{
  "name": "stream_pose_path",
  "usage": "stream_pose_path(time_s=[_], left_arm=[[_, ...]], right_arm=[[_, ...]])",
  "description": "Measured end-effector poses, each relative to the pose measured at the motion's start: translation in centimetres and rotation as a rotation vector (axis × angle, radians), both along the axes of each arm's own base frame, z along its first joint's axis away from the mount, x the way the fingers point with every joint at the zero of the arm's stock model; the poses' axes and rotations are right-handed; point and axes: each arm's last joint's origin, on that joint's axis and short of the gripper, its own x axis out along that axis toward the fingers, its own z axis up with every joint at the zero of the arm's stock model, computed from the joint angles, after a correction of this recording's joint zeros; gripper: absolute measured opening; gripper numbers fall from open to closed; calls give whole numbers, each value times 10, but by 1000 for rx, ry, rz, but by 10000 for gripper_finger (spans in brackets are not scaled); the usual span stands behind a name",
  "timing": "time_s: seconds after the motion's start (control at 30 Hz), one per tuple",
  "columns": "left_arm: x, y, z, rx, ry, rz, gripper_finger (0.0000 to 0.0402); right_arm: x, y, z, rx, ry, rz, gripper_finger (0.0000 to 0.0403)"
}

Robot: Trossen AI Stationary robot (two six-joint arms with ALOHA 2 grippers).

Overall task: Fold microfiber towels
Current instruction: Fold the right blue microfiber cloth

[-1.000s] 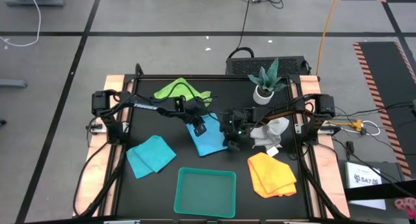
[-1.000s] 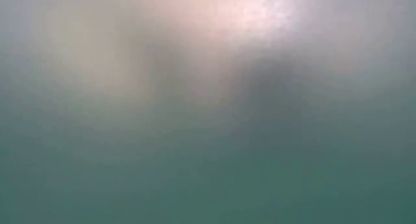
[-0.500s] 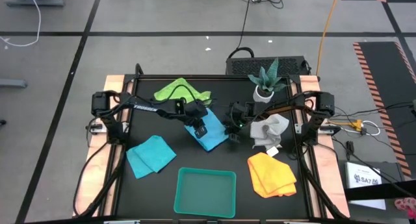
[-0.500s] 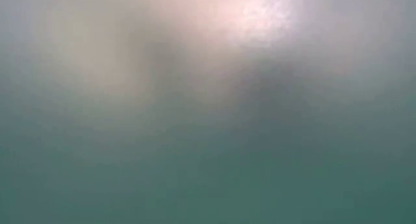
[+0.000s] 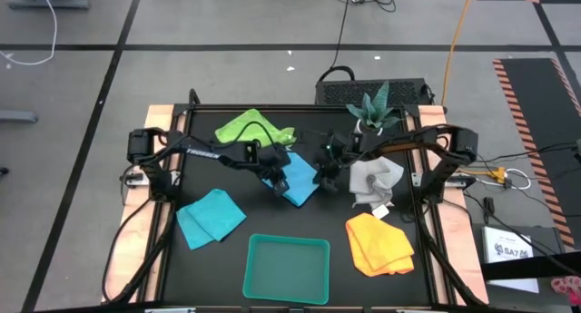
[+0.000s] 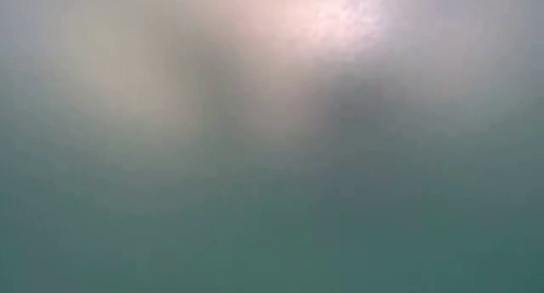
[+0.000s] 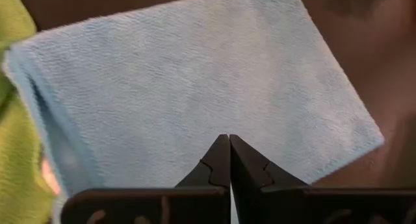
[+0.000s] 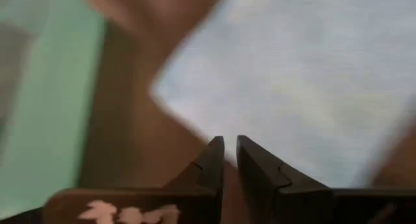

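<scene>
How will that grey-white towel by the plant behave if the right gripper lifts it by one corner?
The grey-white towel lies crumpled, so it will probably hang limp. It looks thin, so likely light. A dragged edge might brush the yellow-orange towel close beside it.

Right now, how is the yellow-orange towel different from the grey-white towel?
The yellow-orange towel is bright, while the grey-white towel is pale. The yellow-orange towel lies fairly flat near the table's front; the grey-white towel sits bunched up farther back, by the potted plant. Neither pincer holds either one. Both are soft cloths on the table's right side.
</scene>
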Motion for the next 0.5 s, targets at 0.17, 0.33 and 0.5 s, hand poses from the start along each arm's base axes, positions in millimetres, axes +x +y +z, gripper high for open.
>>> stream_pose_path(time_s=[0.17,0.33,0.5], left_arm=[[-1,6,0,8,2,9,0],[-1,7,0,13,3,16,1],[-2,7,0,8,10,24,1]], right_arm=[[6,26,-5,-40,7,84,15],[15,28,-9,-143,-41,53,2],[21,24,-13,-124,-73,33,0]])
